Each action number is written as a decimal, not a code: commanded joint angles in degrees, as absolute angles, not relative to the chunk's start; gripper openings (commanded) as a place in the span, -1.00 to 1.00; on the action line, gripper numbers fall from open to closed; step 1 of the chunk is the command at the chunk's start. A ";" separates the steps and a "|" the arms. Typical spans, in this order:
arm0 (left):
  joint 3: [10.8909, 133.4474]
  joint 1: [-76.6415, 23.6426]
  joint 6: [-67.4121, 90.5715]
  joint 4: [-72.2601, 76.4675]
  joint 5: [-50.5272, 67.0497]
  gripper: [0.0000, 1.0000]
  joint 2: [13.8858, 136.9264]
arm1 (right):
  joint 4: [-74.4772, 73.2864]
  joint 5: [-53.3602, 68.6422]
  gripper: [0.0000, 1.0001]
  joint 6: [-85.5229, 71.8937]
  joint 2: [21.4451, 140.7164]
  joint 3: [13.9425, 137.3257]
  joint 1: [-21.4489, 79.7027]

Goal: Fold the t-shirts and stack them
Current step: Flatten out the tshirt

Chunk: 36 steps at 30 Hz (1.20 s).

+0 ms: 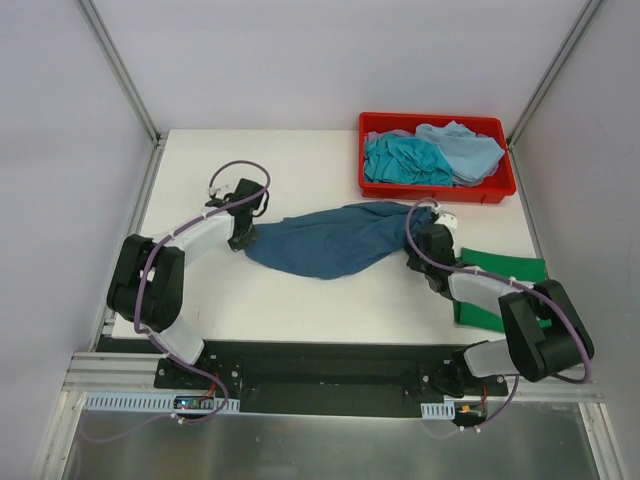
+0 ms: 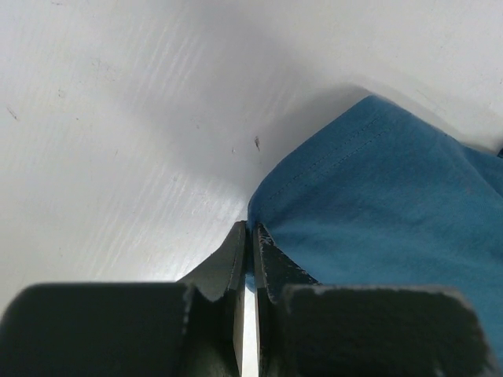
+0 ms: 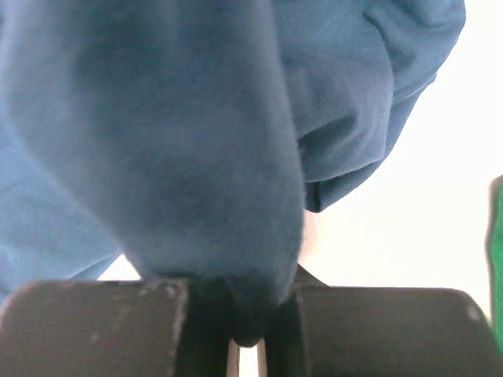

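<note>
A dark teal-blue t-shirt [image 1: 330, 242] lies bunched across the middle of the white table, stretched between my two grippers. My left gripper [image 1: 246, 238] is shut on its left edge; in the left wrist view the jaws [image 2: 251, 232] pinch the hem of the blue cloth [image 2: 377, 204]. My right gripper [image 1: 418, 240] is shut on the shirt's right end. In the right wrist view a thick fold of the cloth [image 3: 173, 141] fills the gap between the jaws [image 3: 247, 314] and hides the fingertips. A folded bright green t-shirt [image 1: 505, 270] lies flat under my right arm.
A red bin [image 1: 430, 192] stands at the back right, holding a crumpled turquoise shirt [image 1: 405, 158] and a pale blue shirt [image 1: 465, 148]. White walls and metal frame posts close in the table on the left, back and right.
</note>
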<state>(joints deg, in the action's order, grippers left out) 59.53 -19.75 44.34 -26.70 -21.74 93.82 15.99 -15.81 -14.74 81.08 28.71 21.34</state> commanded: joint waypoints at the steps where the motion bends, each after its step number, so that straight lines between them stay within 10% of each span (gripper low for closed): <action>1: 59.15 -19.25 43.95 -28.91 -21.71 -1.00 89.39 | 9.96 -16.27 -0.93 -14.07 72.09 27.60 22.41; 15: 65.12 -18.98 44.21 -31.91 -28.29 -1.00 69.01 | -33.56 -19.69 -0.97 -1.95 40.17 49.01 18.64; 36: 63.45 -15.38 44.91 -31.99 -32.34 -1.00 80.05 | -33.84 -9.92 -0.99 -2.02 67.92 51.40 13.54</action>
<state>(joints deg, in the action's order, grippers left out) 60.62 -15.75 44.16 -31.20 -33.12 75.77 -37.58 -9.69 -1.23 62.85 45.76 13.96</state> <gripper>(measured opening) 0.010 0.063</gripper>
